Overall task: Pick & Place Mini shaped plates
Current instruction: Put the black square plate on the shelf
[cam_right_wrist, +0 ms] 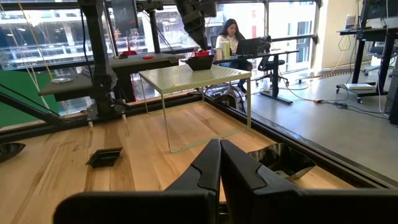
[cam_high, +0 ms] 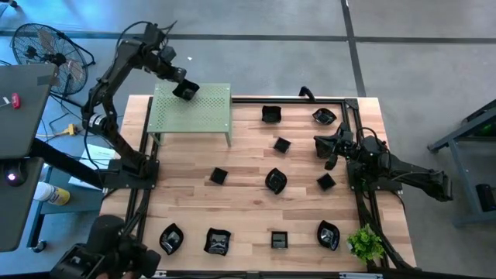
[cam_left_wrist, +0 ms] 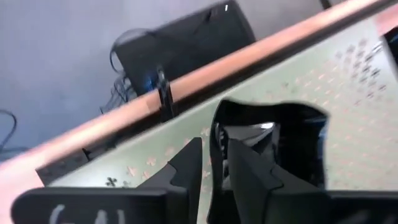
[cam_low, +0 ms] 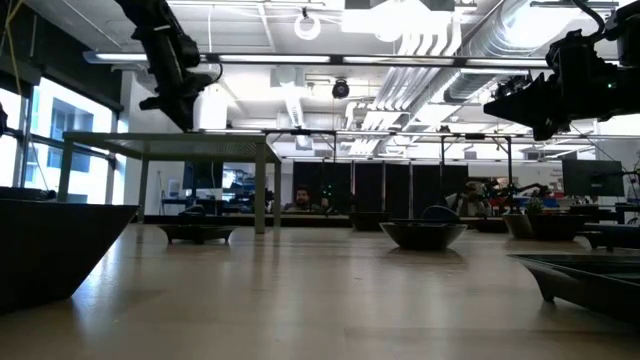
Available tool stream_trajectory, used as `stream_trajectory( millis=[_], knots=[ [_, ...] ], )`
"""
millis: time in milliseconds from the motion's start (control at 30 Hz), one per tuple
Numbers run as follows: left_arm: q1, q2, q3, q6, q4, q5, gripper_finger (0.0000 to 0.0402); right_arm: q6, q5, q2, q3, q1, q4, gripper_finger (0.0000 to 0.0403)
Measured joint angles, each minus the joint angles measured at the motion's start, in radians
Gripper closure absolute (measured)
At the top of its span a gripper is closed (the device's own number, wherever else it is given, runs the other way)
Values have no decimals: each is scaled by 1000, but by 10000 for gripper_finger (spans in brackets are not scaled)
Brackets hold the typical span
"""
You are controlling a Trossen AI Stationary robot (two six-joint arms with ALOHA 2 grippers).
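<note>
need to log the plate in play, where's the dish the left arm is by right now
In the high view the left gripper is by the black mini plate at the far-left table corner, on the green perforated stand.

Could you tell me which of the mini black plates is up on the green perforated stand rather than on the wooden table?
It is the plate by the left gripper, on the green stand. All the other plates lie on the wooden table.

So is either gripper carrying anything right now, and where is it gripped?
The left gripper holds nothing; it is by a mini plate on the green perforated stand. The right gripper is shut and holds nothing.
</note>
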Motion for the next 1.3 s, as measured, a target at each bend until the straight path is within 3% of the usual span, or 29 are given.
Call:
stream_trajectory(
  millis=[233, 367, 533, 767, 900, 1100, 1300],
  knots=[
    [-68, -108, 59, 8, 15, 68, 392, 0, 0, 0, 0, 0, 0, 398],
    [-193, -218, -14, -2, 108, 72, 391, 0, 0, 0, 0, 0, 0, 398],
    [-397, -368, -213, -92, 363, 84, 400, 0, 0, 0, 0, 0, 0, 398],
    [-665, -551, -612, -238, 835, 76, 400, 0, 0, 0, 0, 0, 0, 398],
    [-764, -632, -777, -313, 976, 71, 401, 0, 0, 0, 0, 0, 0, 398],
    [-887, -702, -886, -383, 962, 22, 401, 0, 10, 0, 0, 0, 1, 398],
    [-1004, -708, -898, -374, 926, -91, 401, 0, 2, 0, 0, 0, 7, 398]
  ],
)
